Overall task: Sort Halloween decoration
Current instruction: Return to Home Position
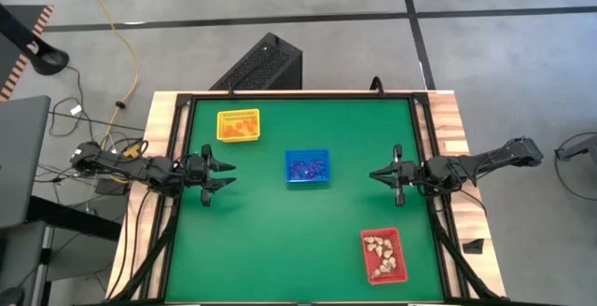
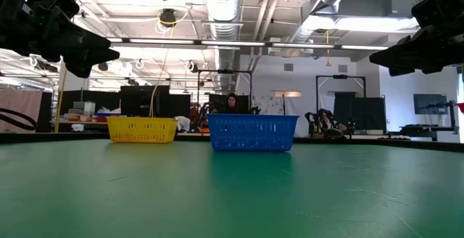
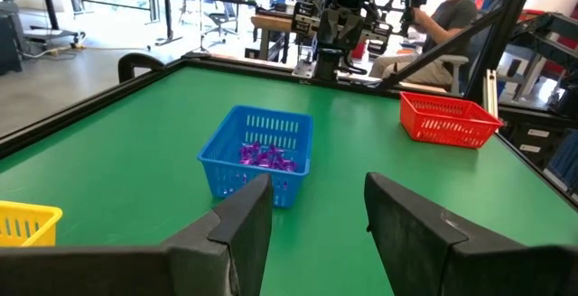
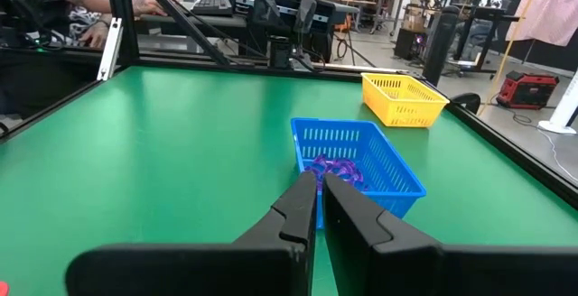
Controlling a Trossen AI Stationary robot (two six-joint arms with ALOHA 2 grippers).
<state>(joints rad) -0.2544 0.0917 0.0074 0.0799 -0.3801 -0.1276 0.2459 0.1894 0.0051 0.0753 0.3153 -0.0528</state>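
Table top [image 1: 308, 241]: green covering, matt and smooth (weave not discernible). Table border [image 1: 450, 119]: pale bare wood. Blue tray [image 3: 230, 179], yellow tray [image 4: 402, 111] and red tray [image 3: 447, 132]: slatted plastic, slight gloss. Left gripper [image 3: 316, 192], fingers [image 3: 244, 228]: dark, matt, smooth, plastic in appearance.

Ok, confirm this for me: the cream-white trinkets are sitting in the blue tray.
Not right. The cream-white trinkets are sitting in the red tray, as the high view shows. The blue tray holds purple trinkets instead.
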